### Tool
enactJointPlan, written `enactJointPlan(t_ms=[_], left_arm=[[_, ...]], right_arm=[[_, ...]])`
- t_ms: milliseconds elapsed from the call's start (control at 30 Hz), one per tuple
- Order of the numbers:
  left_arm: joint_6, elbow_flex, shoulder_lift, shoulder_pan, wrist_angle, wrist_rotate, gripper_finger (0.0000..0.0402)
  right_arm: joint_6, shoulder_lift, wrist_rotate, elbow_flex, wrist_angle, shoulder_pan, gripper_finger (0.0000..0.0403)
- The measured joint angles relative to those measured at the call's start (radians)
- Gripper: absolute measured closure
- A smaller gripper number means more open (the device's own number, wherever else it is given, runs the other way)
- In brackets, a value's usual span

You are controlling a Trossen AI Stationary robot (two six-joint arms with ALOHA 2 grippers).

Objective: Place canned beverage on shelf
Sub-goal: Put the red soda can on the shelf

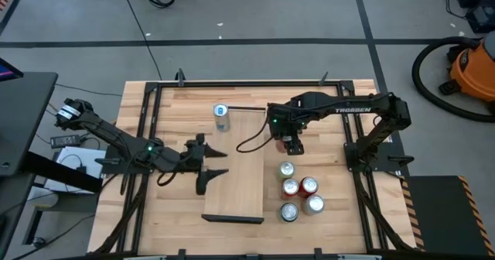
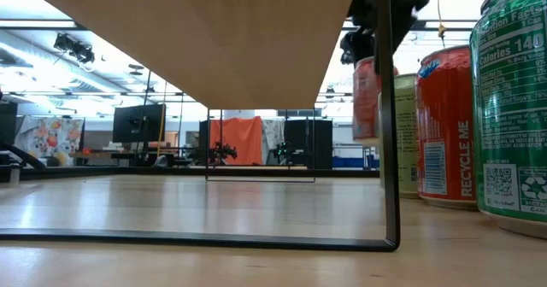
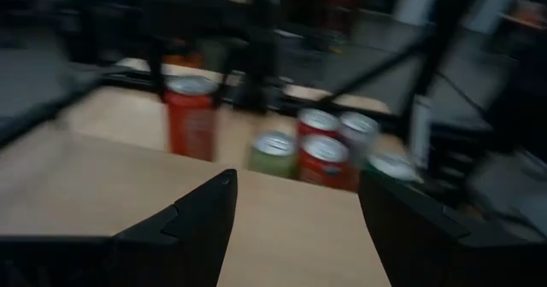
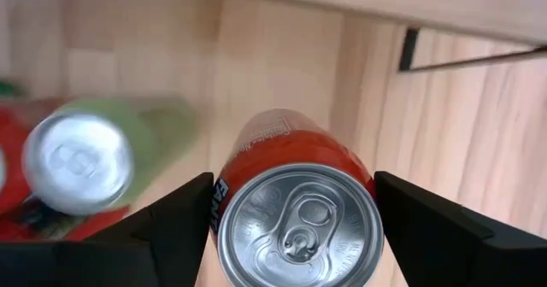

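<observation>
Your shelf (image 1: pixel 236 167) runs down the middle of the slatted table (image 1: pixel 170 97), a long plank on a thin dark frame, with one blue-topped can (image 1: pixel 222 114) already standing near its far end. Just off its right edge, five cans (image 1: pixel 298 196) sit clustered on the tabletop, and the right gripper (image 1: pixel 291 145) hangs between that cluster and the shelf's long side with a red can (image 4: pixel 295 206) between its fingers. In the low view the can (image 2: pixel 366 99) hangs clear of the tabletop, so you can judge it already lifted, and about level with the plank. Treat it as a smooth, rigid cylinder; whether it is full, and so how heavy, you cannot tell. Thin aluminium walls dent under hard pressure and painted metal slips, so a firm mid-body grip on opposite sides, as you have now, is the sound hold; keep it upright and set it down flat. The right jaws are spread to the can's width and closed against its sides. The left gripper (image 1: pixel 209 161) waits over the shelf's left edge, its jaws apart and holding nothing.
</observation>
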Motion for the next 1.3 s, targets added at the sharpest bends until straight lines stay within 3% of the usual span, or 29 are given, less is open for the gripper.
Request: enactJointPlan(t_ms=[133, 533, 667, 1000, 1300], left_arm=[[0.064, 0.000, 0.000, -0.018, -0.006, 0.095, 0.0146], [0.224, 0.000, 0.000, -0.062, 0.086, 0.096, 0.0146], [0.223, 0.000, 0.000, -0.045, 0.105, 0.093, 0.0146], [0.144, 0.000, 0.000, -0.026, 0.089, 0.092, 0.0146], [0.099, 0.000, 0.000, -0.032, 0.066, 0.092, 0.0146]], right_arm=[[0.003, -0.009, 0.020, 0.061, -0.038, 0.019, 0.0093], [0.019, 0.021, 0.027, 0.327, -0.159, 0.109, 0.0093], [0.032, 0.081, 0.050, 0.463, -0.271, 0.119, 0.0093], [-0.052, 0.252, 0.058, 0.737, -0.299, 0.088, 0.0093], [-0.052, 0.360, 0.061, 0.803, -0.297, 0.002, 0.0092]])
